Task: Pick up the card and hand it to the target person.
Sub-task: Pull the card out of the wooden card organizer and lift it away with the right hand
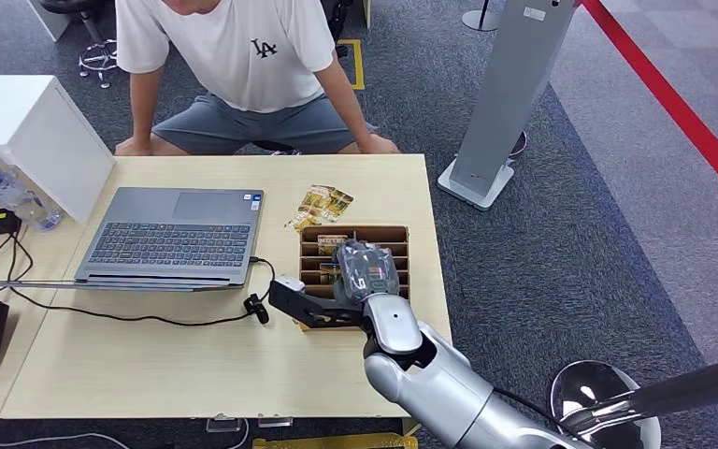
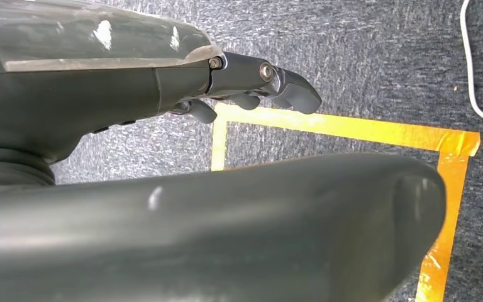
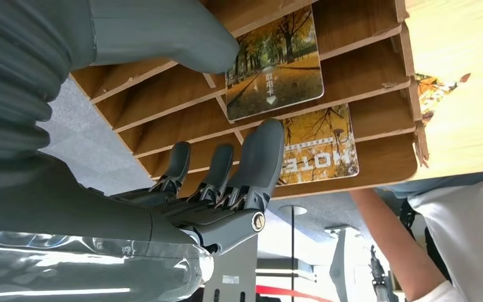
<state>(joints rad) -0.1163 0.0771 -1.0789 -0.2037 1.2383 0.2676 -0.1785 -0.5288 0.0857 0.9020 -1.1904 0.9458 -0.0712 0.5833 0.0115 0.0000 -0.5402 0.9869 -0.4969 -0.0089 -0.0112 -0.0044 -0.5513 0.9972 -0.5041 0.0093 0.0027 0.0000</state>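
The card (image 3: 275, 63) stands in a slot of the wooden rack (image 1: 394, 236), its edge up for an easy pinch; the right hand (image 1: 366, 269) hovers over it, fingers (image 3: 259, 165) apart and holding nothing, thumb beside it. Loose cards (image 1: 323, 201) lie at the rack's eleven o'clock; the person (image 1: 234, 65) waits at eleven too. The left hand (image 2: 251, 82) hangs over the carpet, loose and unladen, presumably idle.

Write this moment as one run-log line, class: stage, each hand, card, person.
stage: reaching | right hand: open over slotted wooden card rack, touching autumn-print card | left hand: hanging, holds nothing | person in white T-shirt: seated opposite
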